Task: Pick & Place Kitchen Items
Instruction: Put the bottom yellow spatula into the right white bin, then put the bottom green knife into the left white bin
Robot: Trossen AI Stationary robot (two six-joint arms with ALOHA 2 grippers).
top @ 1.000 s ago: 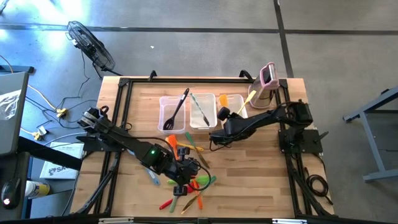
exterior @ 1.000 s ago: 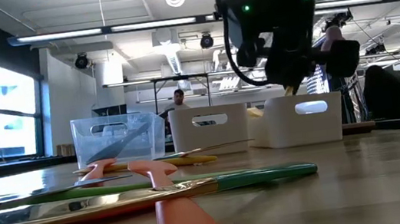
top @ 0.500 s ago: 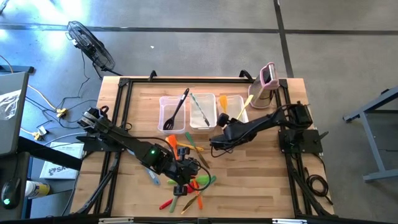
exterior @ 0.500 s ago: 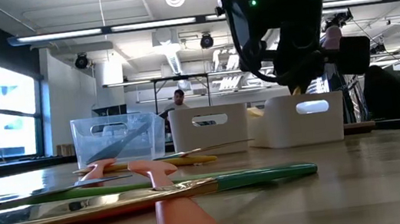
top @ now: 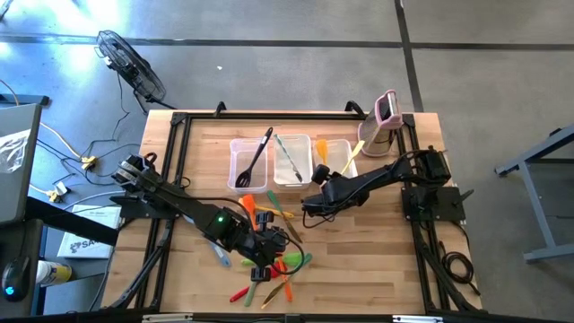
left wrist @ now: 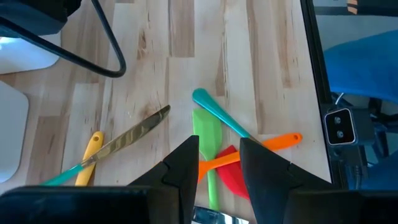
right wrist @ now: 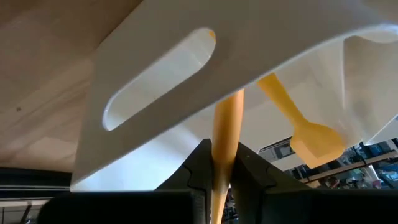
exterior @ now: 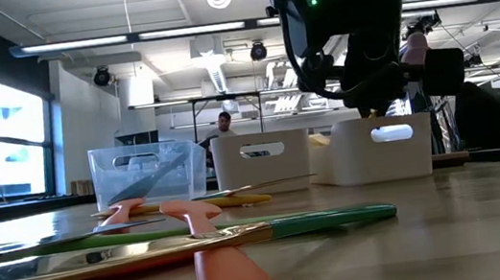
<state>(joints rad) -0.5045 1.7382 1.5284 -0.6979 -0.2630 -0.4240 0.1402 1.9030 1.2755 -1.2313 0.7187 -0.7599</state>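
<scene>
My right gripper (top: 311,199) is near the table's middle, just in front of the right clear tub (top: 336,154). It is shut on a yellow-handled utensil (right wrist: 225,124). A yellow spatula (right wrist: 305,134) lies in that tub. My left gripper (top: 269,260) is open over the pile of coloured utensils (top: 273,265) near the front edge. In the left wrist view its fingers stand on either side of a green spatula (left wrist: 208,134) and an orange handle (left wrist: 273,142). They touch neither. My right gripper pinches the yellow handle (right wrist: 224,146) between its two fingers. The fingers point toward the tub on the far side, and the handle runs on forward between them. Its far part goes behind the tub's slotted wall (right wrist: 155,81) and is hidden.
The left tub (top: 235,170) holds a black turner (top: 256,154); the middle tub (top: 280,172) holds a pale utensil. A pink-and-white gadget (top: 384,121) stands at the far right. A teal-handled knife (left wrist: 217,115), a red piece (left wrist: 236,177) and another knife (left wrist: 124,140) lie by the left gripper.
My right gripper has moved a little toward the table's near edge, still shut on the yellow handle.
</scene>
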